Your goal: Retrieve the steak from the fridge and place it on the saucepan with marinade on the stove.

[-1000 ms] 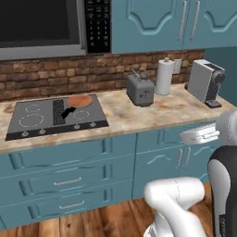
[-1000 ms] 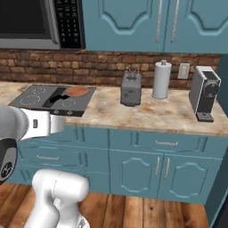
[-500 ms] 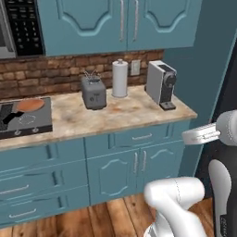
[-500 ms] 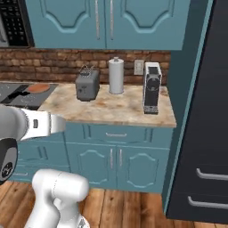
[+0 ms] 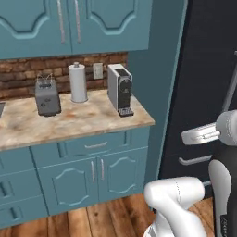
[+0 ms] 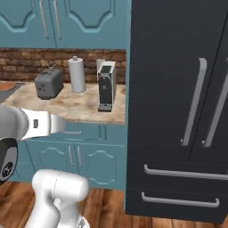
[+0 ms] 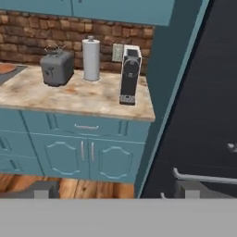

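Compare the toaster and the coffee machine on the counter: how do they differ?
The toaster is low, boxy and plain grey; the coffee machine is tall and narrow, silver with a black front. The toaster stands left of the paper towel roll, the coffee machine right of it, nearest the fridge. Both stand upright on the counter before the brick wall.
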You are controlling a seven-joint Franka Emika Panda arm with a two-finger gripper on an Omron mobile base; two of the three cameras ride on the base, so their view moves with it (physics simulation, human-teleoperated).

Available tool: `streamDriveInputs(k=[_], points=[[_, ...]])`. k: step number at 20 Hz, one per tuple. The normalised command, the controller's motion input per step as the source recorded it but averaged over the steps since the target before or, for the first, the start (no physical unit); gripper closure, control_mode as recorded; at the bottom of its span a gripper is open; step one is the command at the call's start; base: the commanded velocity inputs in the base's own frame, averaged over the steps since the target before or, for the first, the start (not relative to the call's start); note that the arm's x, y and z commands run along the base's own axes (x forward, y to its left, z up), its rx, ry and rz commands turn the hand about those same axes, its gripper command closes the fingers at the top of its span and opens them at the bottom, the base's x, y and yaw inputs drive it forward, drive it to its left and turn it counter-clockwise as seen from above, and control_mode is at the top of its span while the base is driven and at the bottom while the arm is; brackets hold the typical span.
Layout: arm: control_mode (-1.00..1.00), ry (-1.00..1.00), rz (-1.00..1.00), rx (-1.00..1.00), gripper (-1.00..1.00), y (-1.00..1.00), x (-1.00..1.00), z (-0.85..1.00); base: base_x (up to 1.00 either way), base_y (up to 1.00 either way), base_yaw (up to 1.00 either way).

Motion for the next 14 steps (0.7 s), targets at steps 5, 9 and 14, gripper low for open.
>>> streamDriveInputs(k=[5,9,14], points=[[1.0,0.0,0.0,0.0,-1.0,0.0,0.0,0.0,-0.18,-1.0,0.0],[1.0,0.0,0.0,0.0,-1.0,0.0,0.0,0.0,-0.21,-1.0,0.0],[1.0,0.0,0.0,0.0,-1.0,0.0,0.0,0.0,-0.16,-0.97,0.0]])
